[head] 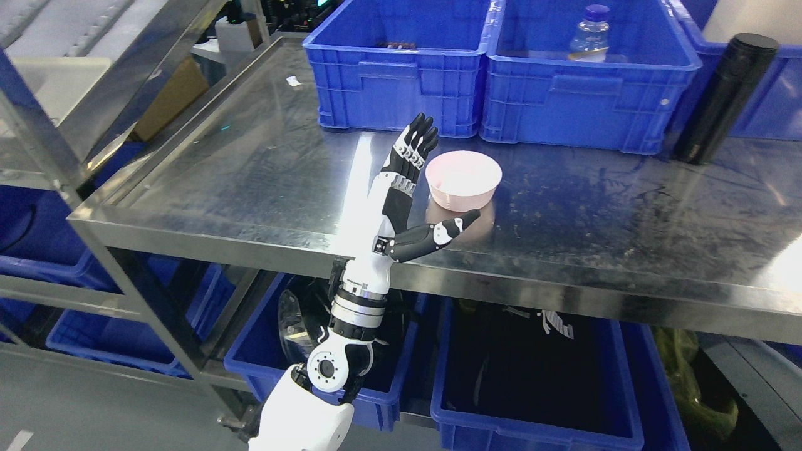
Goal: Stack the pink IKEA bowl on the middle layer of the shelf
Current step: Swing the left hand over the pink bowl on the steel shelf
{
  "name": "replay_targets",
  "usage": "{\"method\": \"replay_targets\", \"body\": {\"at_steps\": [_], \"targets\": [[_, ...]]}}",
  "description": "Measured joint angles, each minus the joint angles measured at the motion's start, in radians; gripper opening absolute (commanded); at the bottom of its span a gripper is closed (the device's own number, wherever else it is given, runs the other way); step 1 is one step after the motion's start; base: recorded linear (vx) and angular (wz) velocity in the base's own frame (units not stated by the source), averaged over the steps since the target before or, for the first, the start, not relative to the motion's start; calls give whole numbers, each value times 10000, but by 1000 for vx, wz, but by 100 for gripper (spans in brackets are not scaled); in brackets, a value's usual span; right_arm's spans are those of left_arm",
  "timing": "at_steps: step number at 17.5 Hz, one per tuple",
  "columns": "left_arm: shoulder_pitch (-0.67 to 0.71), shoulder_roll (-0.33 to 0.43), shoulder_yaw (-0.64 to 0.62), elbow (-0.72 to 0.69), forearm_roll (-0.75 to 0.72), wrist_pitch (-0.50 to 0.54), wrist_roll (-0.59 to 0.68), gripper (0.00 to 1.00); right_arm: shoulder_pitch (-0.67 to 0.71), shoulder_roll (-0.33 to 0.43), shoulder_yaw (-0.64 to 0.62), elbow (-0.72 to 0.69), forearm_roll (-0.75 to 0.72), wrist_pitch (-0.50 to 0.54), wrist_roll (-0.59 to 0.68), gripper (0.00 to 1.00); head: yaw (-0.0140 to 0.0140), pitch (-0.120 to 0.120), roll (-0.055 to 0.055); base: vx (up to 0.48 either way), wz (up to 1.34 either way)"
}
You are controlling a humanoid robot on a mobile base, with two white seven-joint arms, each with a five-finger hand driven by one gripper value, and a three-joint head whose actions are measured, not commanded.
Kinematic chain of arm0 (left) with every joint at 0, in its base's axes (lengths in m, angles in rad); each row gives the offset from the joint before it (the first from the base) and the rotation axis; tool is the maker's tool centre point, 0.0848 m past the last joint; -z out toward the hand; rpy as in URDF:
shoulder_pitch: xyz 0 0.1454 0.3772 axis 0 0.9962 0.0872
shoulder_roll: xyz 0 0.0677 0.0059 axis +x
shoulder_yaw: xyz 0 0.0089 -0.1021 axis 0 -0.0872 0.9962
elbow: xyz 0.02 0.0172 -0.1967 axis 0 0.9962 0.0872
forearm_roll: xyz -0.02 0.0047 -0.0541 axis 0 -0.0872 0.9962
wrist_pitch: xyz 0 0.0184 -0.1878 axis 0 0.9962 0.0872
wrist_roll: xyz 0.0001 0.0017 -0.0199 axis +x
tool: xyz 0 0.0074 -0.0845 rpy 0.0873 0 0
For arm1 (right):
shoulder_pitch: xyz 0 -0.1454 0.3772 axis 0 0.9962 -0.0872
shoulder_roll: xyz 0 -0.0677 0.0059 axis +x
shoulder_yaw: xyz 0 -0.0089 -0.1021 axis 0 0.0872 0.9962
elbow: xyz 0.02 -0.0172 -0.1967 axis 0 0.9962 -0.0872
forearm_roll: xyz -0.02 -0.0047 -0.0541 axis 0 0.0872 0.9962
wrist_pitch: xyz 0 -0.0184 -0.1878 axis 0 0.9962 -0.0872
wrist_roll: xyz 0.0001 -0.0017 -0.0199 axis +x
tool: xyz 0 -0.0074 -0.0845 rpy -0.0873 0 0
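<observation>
We see a steel shelf [263, 169] filling most of the frame, its flat layer carrying everything. Two blue bins [401, 69] sit at 12 o'clock along the back edge, the right one holding a bottle [590, 34]. A black flask [727, 100] stands at 2 o'clock, well apart from the action. More bins show on the layer below.

Left arm comes up from 6 o'clock, left of middle. Left hand [416, 188] is spread, holding nothing: fingers [416, 141] straight, pointing to 12, thumb [448, 232] splayed out toward 3.

Bowl [463, 180] is pink, upright, alone on the shelf near centre. It lies at 3 o'clock from the palm, just beside the fingers, with the thumb passing below its near side. We cannot tell if anything touches. Round bowl, no long axis.

Right hand is out of view, so left is the only one near. We judge no second bowl is present to stack on.
</observation>
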Motion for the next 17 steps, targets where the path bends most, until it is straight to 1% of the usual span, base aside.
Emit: {"method": "replay_targets", "body": {"at_steps": [4, 7, 9, 11, 13, 14, 15, 17], "targets": [[79, 0, 189, -23, -56, 204, -41, 100, 0, 0, 0, 0, 0, 0, 42, 100, 0, 0, 0, 14, -409], [-399, 65, 549, -26, -577, 908, -693, 100, -1, 0, 0, 0, 0, 0, 16, 100, 0, 0, 0, 10, -139], [-985, 288, 765, -18, -1375, 1649, -1487, 100, -2, 0, 0, 0, 0, 0, 14, 100, 0, 0, 0, 1, 28], [-1699, 628, 962, -8, -2605, 2313, -2540, 100, -2, 0, 0, 0, 0, 0, 1, 100, 0, 0, 0, -1, 18], [-2324, 1001, 1125, -6, -3872, 2631, -3886, 98, -1, 0, 0, 0, 0, 0, -15, 100, 0, 0, 0, 0, 0], [-2660, 1199, 1200, -7, -4510, 2740, -4671, 93, -1, 0, 0, 0, 0, 0, -18, 100, 0, 0, 0, 0, 0], [-2937, 1364, 1266, -10, -5084, 2812, -5281, 93, -1, 0, 0, 0, 0, 0, -18, 100, 0, -1, 0, 0, 0], [-3385, 1621, 1358, -11, -5969, 3113, -5996, 100, -1, 0, 0, 0, 0, 0, -18, 100, 0, -1, 0, 0, 0]]}}
